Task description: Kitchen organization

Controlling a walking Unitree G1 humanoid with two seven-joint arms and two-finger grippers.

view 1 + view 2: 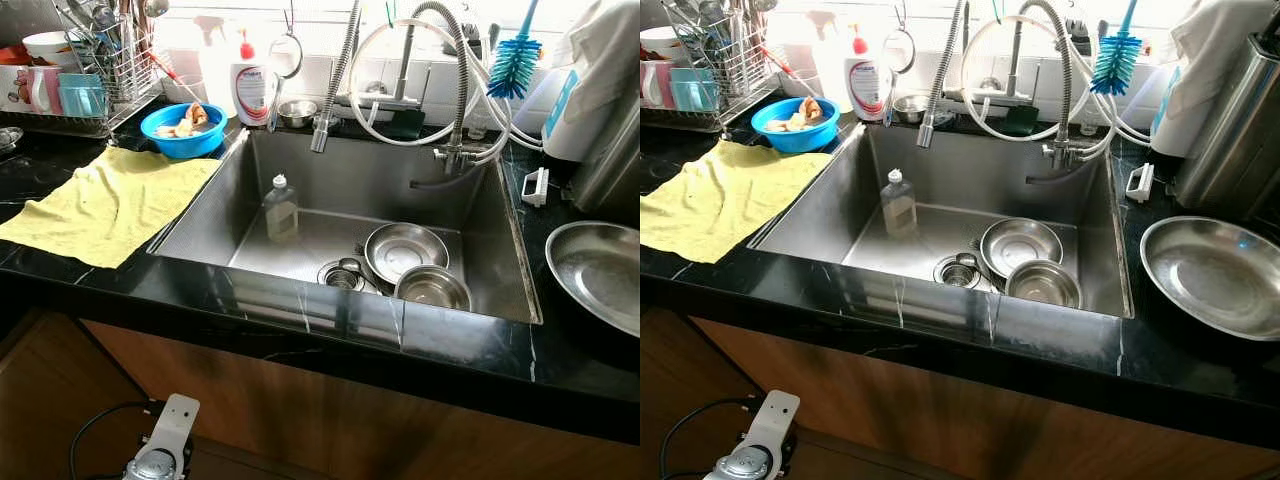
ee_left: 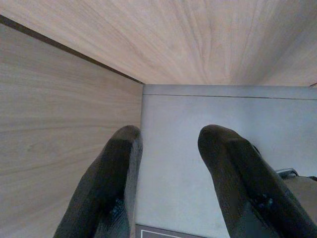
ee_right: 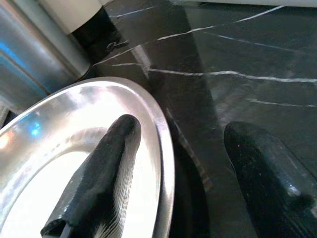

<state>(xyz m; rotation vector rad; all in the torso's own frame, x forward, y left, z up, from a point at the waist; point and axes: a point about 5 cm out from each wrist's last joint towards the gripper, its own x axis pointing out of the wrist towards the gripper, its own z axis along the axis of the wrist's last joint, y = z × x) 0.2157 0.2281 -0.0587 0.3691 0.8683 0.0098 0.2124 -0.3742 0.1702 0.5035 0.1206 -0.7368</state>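
A: How far along would you say the kitchen tidy-up is?

B: Early, by my judgement. The big steel dish [image 3: 74, 163] sits on the black desk [image 1: 1060, 375] at the right edge of the head view, just right of the sink [image 1: 520, 270]. The right tool [image 3: 181, 173] is spread wide across its rim: one finger lies over the inside of the dish, the other hangs over bare desk. It looks placed to pinch the rim, but nothing is clenched yet.

A: And the other arm?

B: The left tool [image 2: 171, 183] is released too, holding nothing, fingers apart before pale wood panels, probably the cabinet front. Idle, I'd say.

A: What's left to sort?

B: Plenty. In the lower middle of the sink lie two steel bowls [image 1: 405, 250], touching, with a strainer [image 1: 342, 274] just beside them and a small bottle [image 1: 281, 207] standing toward the left wall. A yellow cloth [image 1: 105, 205] is spread at the left of the frame, near a blue bowl [image 1: 183, 130] holding some scraps. The drying rack [image 1: 90, 75] at upper left already carries cups and utensils, so that part may count as done.

A: So the dish comes first?

B: That's my guess; where it belongs I cannot tell.
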